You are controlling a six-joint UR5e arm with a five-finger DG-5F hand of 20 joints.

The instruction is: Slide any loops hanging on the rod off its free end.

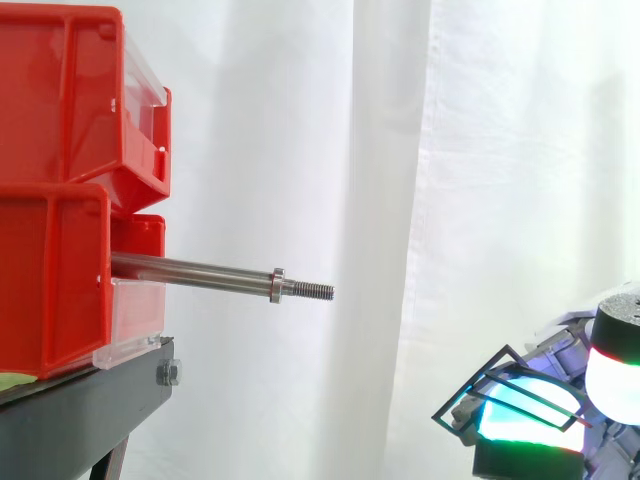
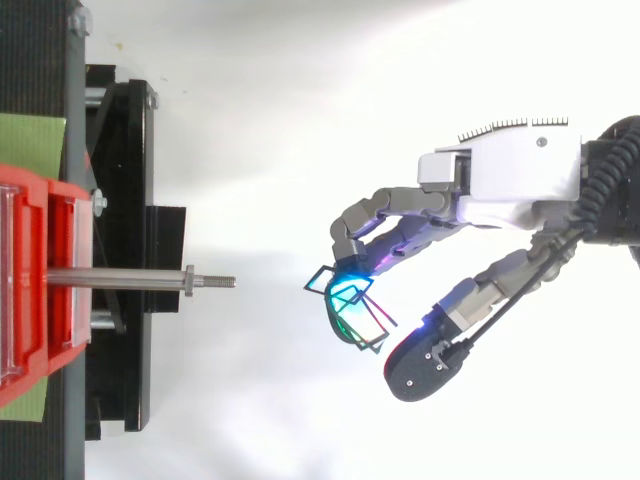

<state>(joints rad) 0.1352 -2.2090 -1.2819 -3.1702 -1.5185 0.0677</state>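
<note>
steel rod lies level and bare; your hand sits well beyond its free end, slightly lower, fingers curled on the black loops.

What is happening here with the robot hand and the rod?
The robot hand holds thin dark loops at its curled fingertips, well clear of the rod. The rod sticks out level from the red bins and carries no loop, so the job looks done.
</note>
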